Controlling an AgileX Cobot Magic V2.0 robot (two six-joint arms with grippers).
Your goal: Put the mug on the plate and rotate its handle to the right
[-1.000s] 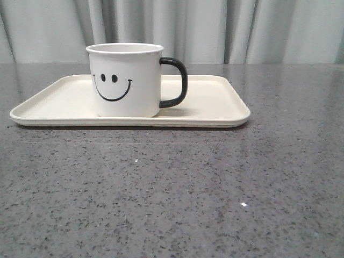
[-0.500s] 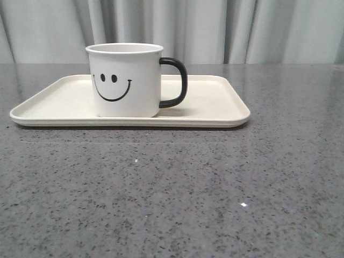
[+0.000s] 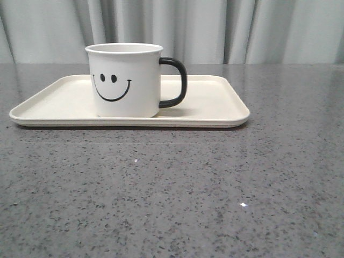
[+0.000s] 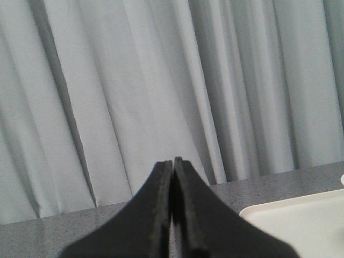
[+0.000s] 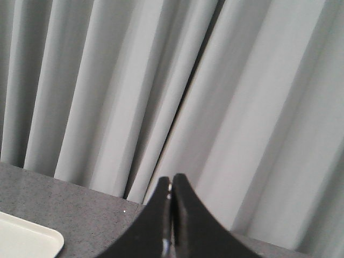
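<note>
While mug sits upright on plate, handle pointing right, w/ rim apart

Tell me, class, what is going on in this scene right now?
Nothing is being handled at this moment. The mug stands upright on the plate, left of the plate's middle, its smiley face toward the camera and the handle pointing right. Neither arm shows in the front view. The left gripper and the right gripper are both shut and empty, raised clear of the table and facing the curtain. Judging by the layout, the job looks done.
</note>
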